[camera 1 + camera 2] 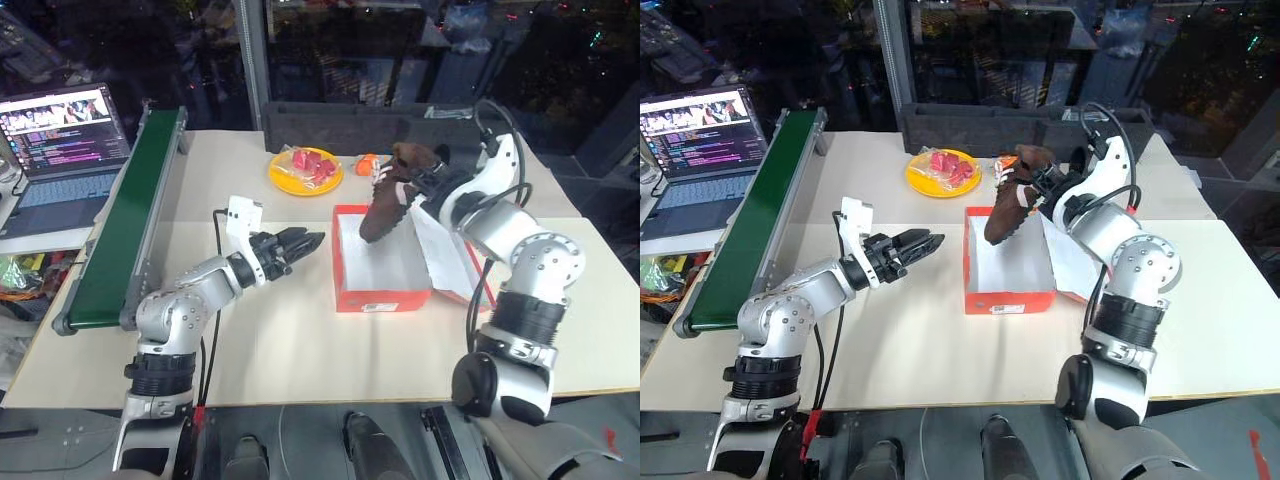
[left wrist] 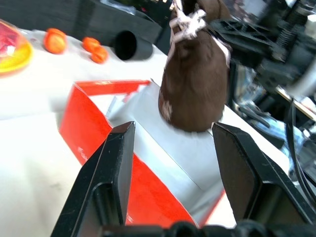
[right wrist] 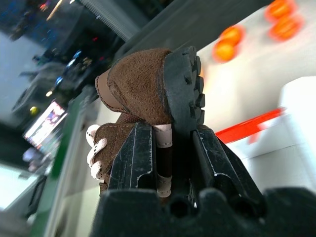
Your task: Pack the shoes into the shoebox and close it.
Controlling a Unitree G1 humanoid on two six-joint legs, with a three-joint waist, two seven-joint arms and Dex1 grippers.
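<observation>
So the brown shoe (image 1: 385, 205) is hanging toe-down over the far end of the red shoebox (image 1: 381, 298), pinched at the heel by the right gripper (image 1: 425, 185), whose two black fingers are clamped on the heel edge and sole. The shoe's long axis runs steeply from the heel up by the gripper down to the toe, which sits over the white inside of the box, well above the floor and clear of it. The box itself lies open on the table, lid flopped out to the robot's right under the right arm. To my eye the whole next bit hangs on tipping that long axis flat so the shoe lies lengthwise in the box, and the right arm is obviously the one placed for it. The left gripper (image 1: 300, 243) hovers well off the box's left wall, jaws spread with nothing in them, aimed toward the box. The left wrist view gives you the toe end, the white laces (image 2: 187, 22) and the box corner, while the right wrist view shows what the head views don't: the lugged sole (image 3: 187, 89) and heel wedged between the fingers (image 3: 136, 158). I only see one shoe here.
</observation>
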